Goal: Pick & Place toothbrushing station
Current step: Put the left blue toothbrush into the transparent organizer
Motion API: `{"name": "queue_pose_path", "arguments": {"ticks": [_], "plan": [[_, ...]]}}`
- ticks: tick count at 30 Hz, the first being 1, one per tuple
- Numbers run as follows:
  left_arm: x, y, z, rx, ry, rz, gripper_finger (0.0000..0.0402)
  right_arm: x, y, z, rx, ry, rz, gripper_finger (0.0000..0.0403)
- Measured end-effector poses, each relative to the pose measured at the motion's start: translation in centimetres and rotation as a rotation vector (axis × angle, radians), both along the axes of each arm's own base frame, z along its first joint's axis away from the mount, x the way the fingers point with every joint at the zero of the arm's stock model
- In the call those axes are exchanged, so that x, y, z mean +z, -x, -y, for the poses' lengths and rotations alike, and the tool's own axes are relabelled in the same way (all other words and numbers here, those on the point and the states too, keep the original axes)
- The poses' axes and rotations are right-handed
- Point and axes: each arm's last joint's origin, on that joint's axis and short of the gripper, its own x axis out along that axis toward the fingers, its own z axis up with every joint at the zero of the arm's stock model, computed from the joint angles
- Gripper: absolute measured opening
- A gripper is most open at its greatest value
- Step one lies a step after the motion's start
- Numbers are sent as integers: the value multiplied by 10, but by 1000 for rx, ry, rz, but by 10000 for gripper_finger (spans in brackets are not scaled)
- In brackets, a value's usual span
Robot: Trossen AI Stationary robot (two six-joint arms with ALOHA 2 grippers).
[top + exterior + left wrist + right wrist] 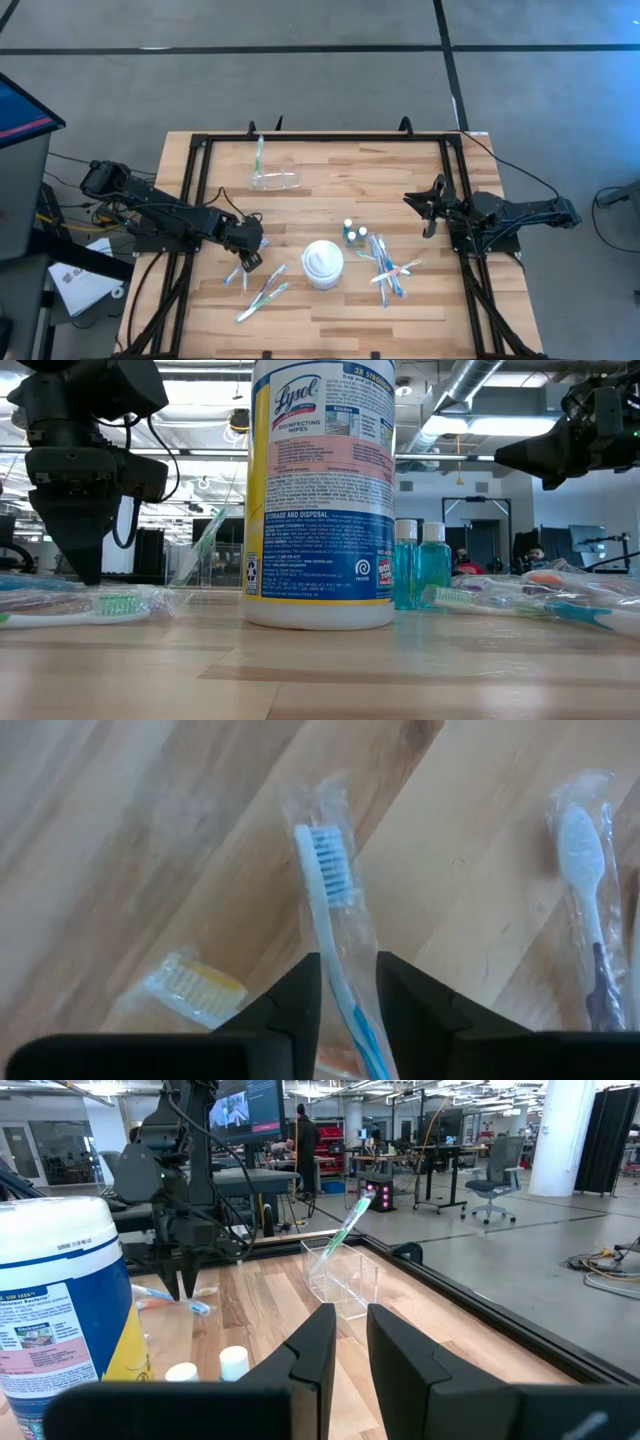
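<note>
The left gripper point(348, 982) stood low over the table, its fingers straddling a wrapped blue toothbrush point(328, 880) lying flat — seemingly lined up to pinch it for the clear cup point(275, 179) — while the right gripper point(432, 208), narrowly parted and empty, waited aside.

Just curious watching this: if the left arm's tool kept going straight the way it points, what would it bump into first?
The left tool points down at the table, so it would likely meet the wrapped blue toothbrush lying between its fingers, then the wooden table right beneath.

White tub point(320, 490) label: "Lysol Disinfecting Wipes", "Storage and Disposal"; smaller print likely unreadable.
</note>
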Motion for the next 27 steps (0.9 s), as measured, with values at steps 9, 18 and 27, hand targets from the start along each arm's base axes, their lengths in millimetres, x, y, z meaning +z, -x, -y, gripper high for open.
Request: {"name": "queue_pose_path", "arguments": {"ticks": [9,18,27], "plan": [[0,-1,-1,16,-45,14,104,0,0,0,0,0,0,54],[-6,-2,0,10,-35,-12,104,0,0,0,0,0,0,54],[-14,-6,0,19,-42,-47,96,0,0,0,0,0,0,54]]}}
